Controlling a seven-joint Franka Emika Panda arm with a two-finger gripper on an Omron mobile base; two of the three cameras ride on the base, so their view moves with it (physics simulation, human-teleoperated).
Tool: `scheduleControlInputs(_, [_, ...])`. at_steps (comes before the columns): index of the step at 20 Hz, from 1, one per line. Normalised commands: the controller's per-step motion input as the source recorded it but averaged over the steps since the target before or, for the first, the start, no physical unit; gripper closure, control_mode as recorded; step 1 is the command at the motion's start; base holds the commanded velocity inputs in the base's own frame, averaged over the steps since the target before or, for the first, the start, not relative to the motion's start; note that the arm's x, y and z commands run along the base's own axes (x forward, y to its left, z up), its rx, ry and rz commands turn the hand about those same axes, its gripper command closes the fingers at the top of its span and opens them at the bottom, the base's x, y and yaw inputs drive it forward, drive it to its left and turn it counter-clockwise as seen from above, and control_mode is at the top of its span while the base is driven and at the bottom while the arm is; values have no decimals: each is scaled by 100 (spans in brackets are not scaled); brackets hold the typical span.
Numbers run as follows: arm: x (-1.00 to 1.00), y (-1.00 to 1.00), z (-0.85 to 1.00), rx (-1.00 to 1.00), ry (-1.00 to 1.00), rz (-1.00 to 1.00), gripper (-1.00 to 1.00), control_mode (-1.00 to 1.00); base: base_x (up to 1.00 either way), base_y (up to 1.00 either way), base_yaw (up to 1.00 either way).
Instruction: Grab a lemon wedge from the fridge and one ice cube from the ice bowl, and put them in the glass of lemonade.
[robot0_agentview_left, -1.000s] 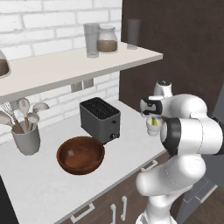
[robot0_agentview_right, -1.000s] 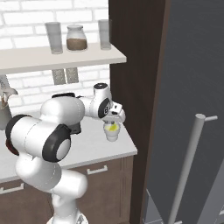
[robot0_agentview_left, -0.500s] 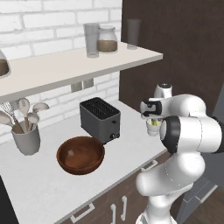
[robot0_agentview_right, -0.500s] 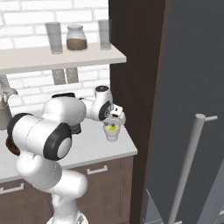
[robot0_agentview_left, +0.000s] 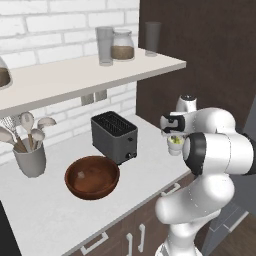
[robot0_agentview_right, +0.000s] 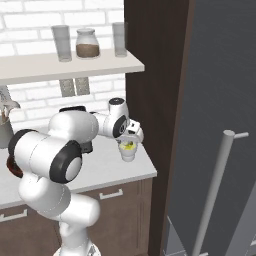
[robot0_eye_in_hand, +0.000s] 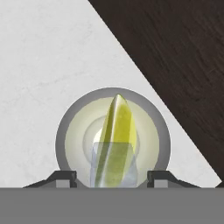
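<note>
- The fridge (robot0_agentview_right: 220, 125) rises as a tall grey slab with a long bar handle, to the right of the glass of lemonade (robot0_agentview_right: 128, 149) past a dark wooden panel (robot0_agentview_right: 155, 100).
- The white counter (robot0_agentview_left: 45, 210) carries the glass near its right end, just beside that panel.
- The toaster (robot0_agentview_left: 114, 136) stands left of the glass, well apart from it.
- The ice bowl (robot0_agentview_left: 92, 177) sits further left of the glass, in front of the toaster (glossy reddish-brown, its inside bare).
- The gripper (robot0_eye_in_hand: 112, 177) hovers straight over the glass, its fingertips (robot0_eye_in_hand: 64, 176) spread about as wide as the rim and gripping nothing.
- The glass of lemonade stands upright on the counter.
- The lemon wedge (robot0_eye_in_hand: 118, 127) lies in the glass, pointing away from the gripper.
- The ice cube (robot0_eye_in_hand: 114, 168) lies over the wedge's near end, between the parted jaws and touching neither.
</note>
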Motion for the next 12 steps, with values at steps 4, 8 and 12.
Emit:
scheduleControlInputs(4, [0,0,1,-1,0,0,-100,-100,0,0,0])
scheduleControlInputs(8, [0,0,13,-1,1,0,-100,-100,0,0,0])
scheduleControlInputs(12, [0,0,46,0,0,0,-100,-100,0,0,0])
